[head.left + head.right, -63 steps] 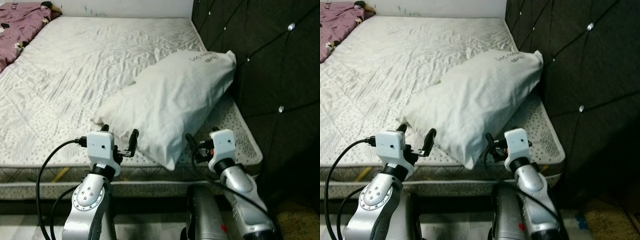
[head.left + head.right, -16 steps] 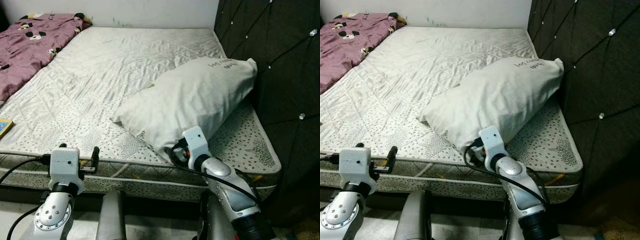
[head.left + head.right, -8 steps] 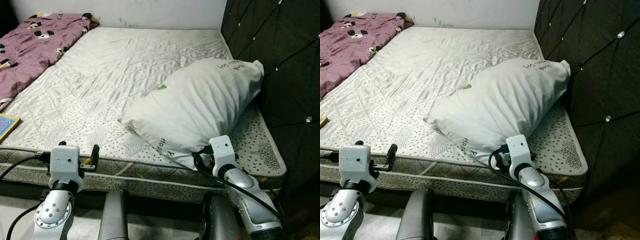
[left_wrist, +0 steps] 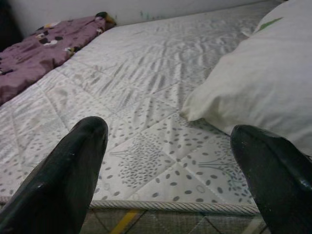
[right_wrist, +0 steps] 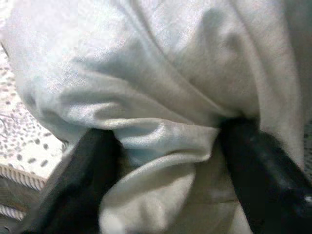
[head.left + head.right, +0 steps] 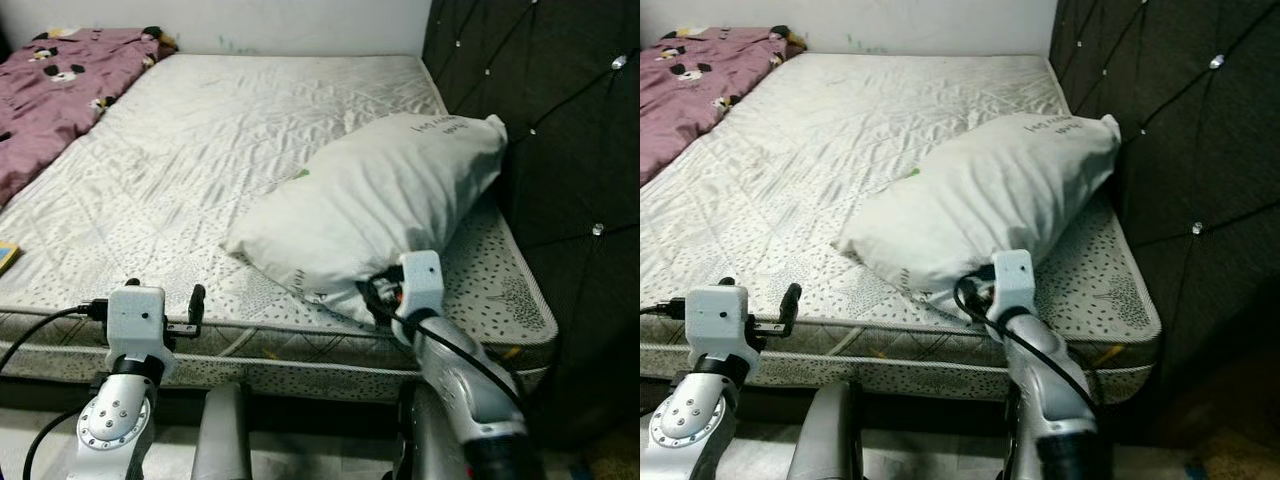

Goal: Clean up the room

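A large white pillow [image 6: 390, 200] lies slanted on the right side of the mattress [image 6: 200, 150], its far end against the dark headboard. My right gripper [image 6: 380, 293] is at the pillow's near lower edge. In the right wrist view its two black fingers [image 5: 90, 165] pinch a bunched fold of the pillow [image 5: 161, 83] between them. My left gripper [image 6: 165, 292] hovers open just in front of the mattress's front edge, left of the pillow, holding nothing; the left wrist view shows its spread fingertips [image 4: 87, 141] facing the quilted mattress [image 4: 146, 97].
A dark tufted headboard [image 6: 560, 120] rises along the bed's right side. A purple patterned blanket [image 6: 50, 80] lies at the far left corner. A small flat yellow-and-blue thing [image 6: 5, 255] sits at the left edge. The mattress's middle is bare.
The camera has swung a little. My right gripper has moved in from the bed's front edge onto the pillow's near edge and closed on its fabric. The left arm has moved further left.
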Motion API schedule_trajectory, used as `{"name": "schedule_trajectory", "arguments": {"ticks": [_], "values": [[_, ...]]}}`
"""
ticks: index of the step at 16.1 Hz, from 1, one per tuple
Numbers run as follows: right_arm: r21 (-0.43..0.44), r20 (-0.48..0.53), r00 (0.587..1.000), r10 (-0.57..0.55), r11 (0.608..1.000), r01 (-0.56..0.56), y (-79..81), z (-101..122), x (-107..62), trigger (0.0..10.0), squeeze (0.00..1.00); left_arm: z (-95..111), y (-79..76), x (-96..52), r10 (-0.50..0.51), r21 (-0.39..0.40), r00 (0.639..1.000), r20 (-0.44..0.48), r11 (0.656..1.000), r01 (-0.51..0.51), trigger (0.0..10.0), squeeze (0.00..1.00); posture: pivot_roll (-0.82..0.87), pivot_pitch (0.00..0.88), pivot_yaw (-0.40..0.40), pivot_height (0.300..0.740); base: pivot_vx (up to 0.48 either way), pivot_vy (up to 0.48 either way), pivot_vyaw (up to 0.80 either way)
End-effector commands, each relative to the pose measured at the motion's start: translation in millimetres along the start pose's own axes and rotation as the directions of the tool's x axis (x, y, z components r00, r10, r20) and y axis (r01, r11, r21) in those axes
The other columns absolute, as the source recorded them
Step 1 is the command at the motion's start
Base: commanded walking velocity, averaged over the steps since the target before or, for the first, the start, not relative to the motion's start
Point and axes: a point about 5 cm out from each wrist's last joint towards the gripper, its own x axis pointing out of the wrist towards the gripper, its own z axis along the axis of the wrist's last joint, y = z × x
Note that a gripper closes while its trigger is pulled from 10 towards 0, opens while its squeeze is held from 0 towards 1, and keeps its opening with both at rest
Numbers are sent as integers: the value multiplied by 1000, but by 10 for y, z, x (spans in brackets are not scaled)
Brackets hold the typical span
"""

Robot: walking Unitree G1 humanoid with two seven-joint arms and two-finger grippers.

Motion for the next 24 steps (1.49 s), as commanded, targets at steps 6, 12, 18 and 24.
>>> {"name": "schedule_trajectory", "arguments": {"ticks": [6, 12, 18, 24], "values": [[34, 46, 999, -23, 999, 22, 4, 133, 132, 0, 0, 69, 0, 85, 16, -19, 999, 32, 1000, -16, 10000, 0, 92, 23, 18, 498, 0, 0, 0], [53, 62, 996, -70, 996, 66, -38, 140, 226, 0, 0, 69, -68, 99, 17, -37, 999, 37, 999, -16, 10000, 0, 85, 20, 8, 498, 0, 0, 0], [85, 153, 949, -277, 960, 267, -702, 525, 288, 0, 0, 67, -68, 115, 29, -42, 999, 42, 999, -28, 10000, 0, 76, 20, -1, 498, 0, 0, 0], [116, 300, 809, -505, 861, 495, -1548, 1130, 62, 0, 0, 50, -64, 114, 30, -37, 999, 37, 999, -28, 10000, 0, 69, 32, 8, 498, 0, 0, 0]]}}
